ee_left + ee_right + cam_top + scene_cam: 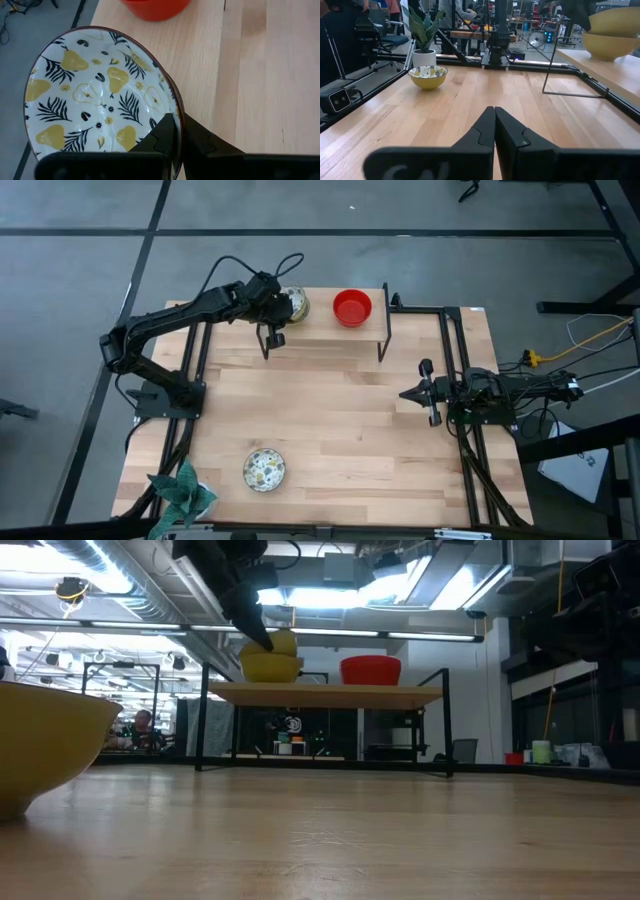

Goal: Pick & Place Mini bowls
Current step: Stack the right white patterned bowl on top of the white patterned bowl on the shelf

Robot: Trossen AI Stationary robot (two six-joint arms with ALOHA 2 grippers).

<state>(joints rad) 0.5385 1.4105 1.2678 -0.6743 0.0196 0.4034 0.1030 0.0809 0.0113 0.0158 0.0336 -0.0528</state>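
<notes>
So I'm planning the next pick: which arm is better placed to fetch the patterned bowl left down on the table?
Probably the left. The right gripper is shut on nothing above bare table, while the left gripper is starting to release a patterned bowl's rim on the shelf. The table bowl lies nearer the left base.

The bench [330,420] is pale, matt wood in jointed strips; the raised shelf [325,694] is a plain pale board on thin black metal legs. The patterned bowl [100,95] looks glazed and glossy inside; beside it the red bowl [352,307] is smooth and shiny.
</notes>
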